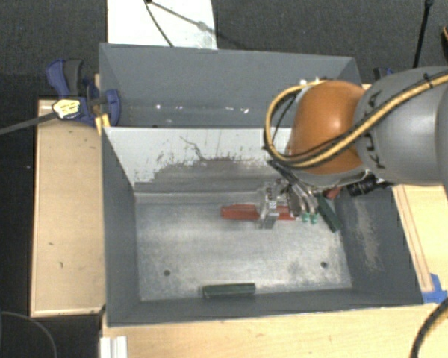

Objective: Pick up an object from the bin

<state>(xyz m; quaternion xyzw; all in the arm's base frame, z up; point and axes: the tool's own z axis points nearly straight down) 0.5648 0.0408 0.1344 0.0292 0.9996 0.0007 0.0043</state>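
My gripper (272,213) is low over the back middle of the bin floor, below the orange cover. Its metal fingers stand right at a long red bar-shaped thing (241,212) that lies flat, pointing left and right; the bar's left end sticks out left of the fingers and a bit of red shows on their right side. Whether the fingers press on the bar I cannot make out. A dark green stick-like thing (328,215) lies slanted just right of the gripper, partly hidden under the arm.
A dark flat rectangular bar (228,291) lies against the bin's front wall, near the middle. The arm and its orange cover with cables hang over the bin's right back corner. Bare scuffed floor stretches left and in front of the gripper.
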